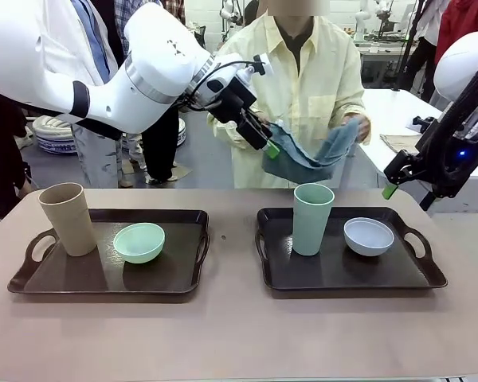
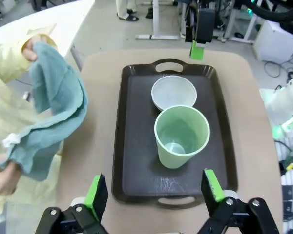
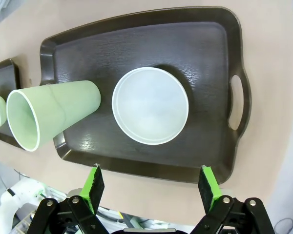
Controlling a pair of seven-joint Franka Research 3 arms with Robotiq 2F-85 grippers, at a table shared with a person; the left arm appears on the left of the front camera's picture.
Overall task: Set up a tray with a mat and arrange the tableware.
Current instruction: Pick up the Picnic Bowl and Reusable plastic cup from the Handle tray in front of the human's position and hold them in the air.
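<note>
A person at the far side holds a teal cloth mat point(image 1: 312, 156) point(image 2: 53, 109) in both hands above the table's far edge. My left gripper point(image 1: 267, 142) point(image 2: 154, 190) hangs open beside the mat, nothing between its fingers. The right tray point(image 1: 342, 274) point(image 2: 132, 122) point(image 3: 205, 44) carries the sage green cup point(image 1: 312, 218) point(image 2: 181, 136) point(image 3: 51, 117) and the white bowl point(image 1: 369, 236) point(image 2: 174, 91) point(image 3: 150, 105). On the left tray point(image 1: 103, 278) stand the tan cup point(image 1: 68, 219) and the mint bowl point(image 1: 139, 242). Above the right tray's right end, my right gripper point(image 1: 408, 193) point(image 3: 150, 189) is open and holds nothing.
Both trays lie side by side on the tan table point(image 1: 239, 334), with bare tabletop in front of them and a gap between them. A white table point(image 1: 398, 111) stands behind at the right, and stacked dishes point(image 1: 54, 135) sit behind at the left.
</note>
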